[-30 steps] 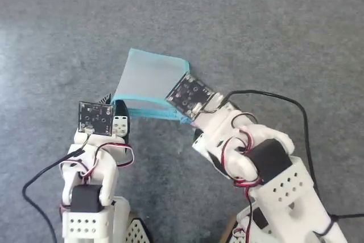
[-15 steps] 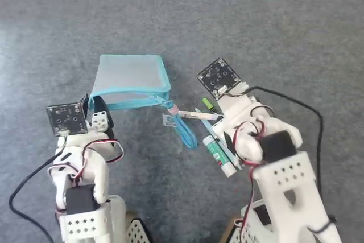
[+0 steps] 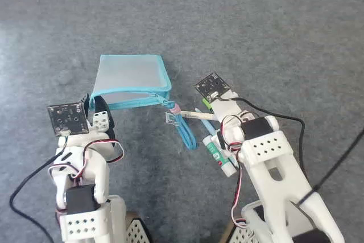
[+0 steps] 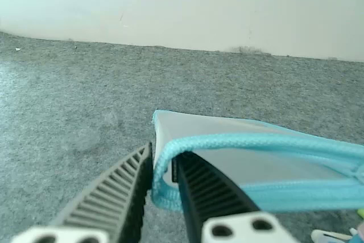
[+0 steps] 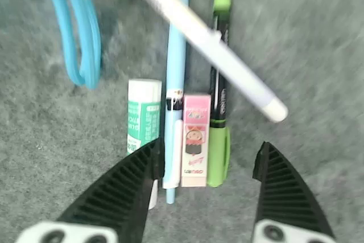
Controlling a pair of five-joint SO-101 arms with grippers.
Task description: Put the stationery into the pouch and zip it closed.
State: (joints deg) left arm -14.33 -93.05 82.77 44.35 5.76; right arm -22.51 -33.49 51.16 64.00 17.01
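Observation:
A pale blue mesh pouch (image 3: 131, 78) with cyan trim has its near edge held up off the grey carpet. My left gripper (image 3: 96, 105) is shut on its near left corner; the left wrist view shows the fingers (image 4: 196, 189) pinching the pouch's (image 4: 250, 163) cyan edge. My right gripper (image 3: 220, 135) hangs open above the stationery, its fingers (image 5: 122, 197) straddling the pile. Side by side lie a glue stick (image 5: 142, 126), a blue pen (image 5: 175, 78), a pink eraser (image 5: 195, 140) and a green highlighter (image 5: 219, 83). A white pen (image 5: 199, 38) lies slanted across them.
The pouch's cyan wrist strap (image 3: 185, 130) trails from the zipper end towards the glue stick (image 3: 219, 156). A white wall runs along the far edge of the carpet (image 3: 284, 38). Open carpet lies to the far right and far left.
The pouch has shifted left, along with my left gripper. My right arm has pulled back from the pouch's edge and now hangs over the uncovered stationery.

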